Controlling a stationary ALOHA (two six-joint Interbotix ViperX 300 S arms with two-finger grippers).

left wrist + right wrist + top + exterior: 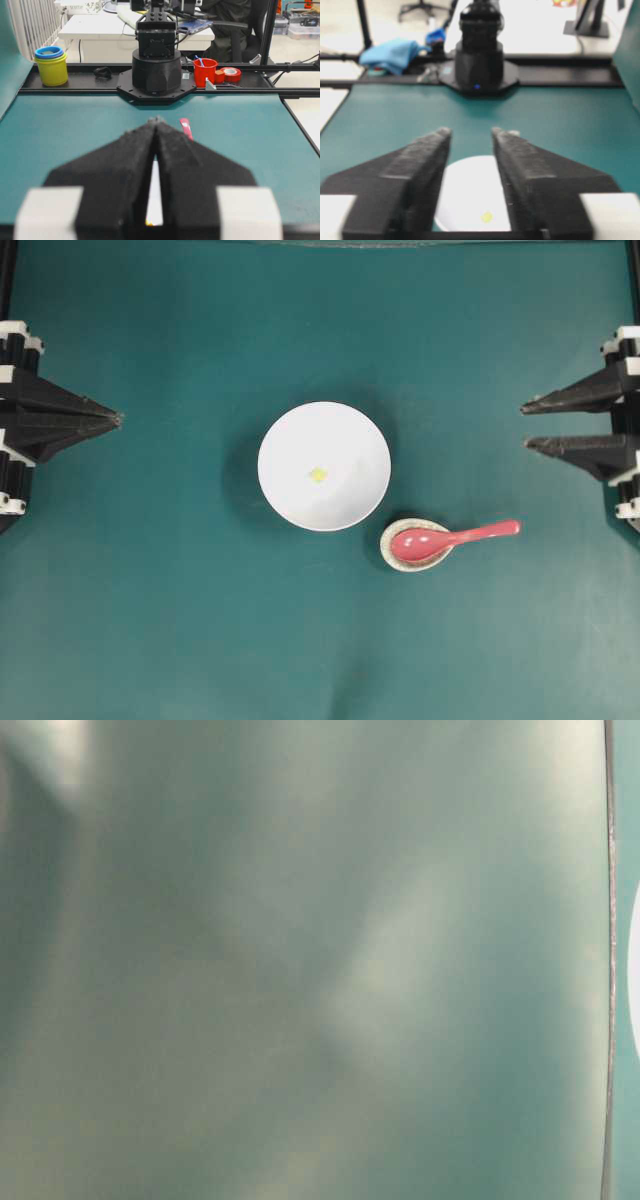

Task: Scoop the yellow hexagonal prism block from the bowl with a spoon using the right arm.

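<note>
The yellow hexagonal prism block (318, 474) lies near the middle of the white bowl (290, 430), which stands at the centre of my green table mat (160, 620). Through my right wrist camera the block shows between my two fingers, low in the bowl. Just beside the bowl, toward the lower right in the overhead view, the pinkish-red spoon (450, 538) rests with its scoop in a small speckled dish (388, 549) and its handle pointing toward my right side. My right gripper (524, 425) hangs at the right edge of the mat, well apart from spoon and bowl, its fingers spread with a clear gap and nothing between them. My left gripper (117, 419) sits at the opposite edge, its fingers pressed together to a point, also holding nothing. The table-level view is mostly a blurred green surface.
</note>
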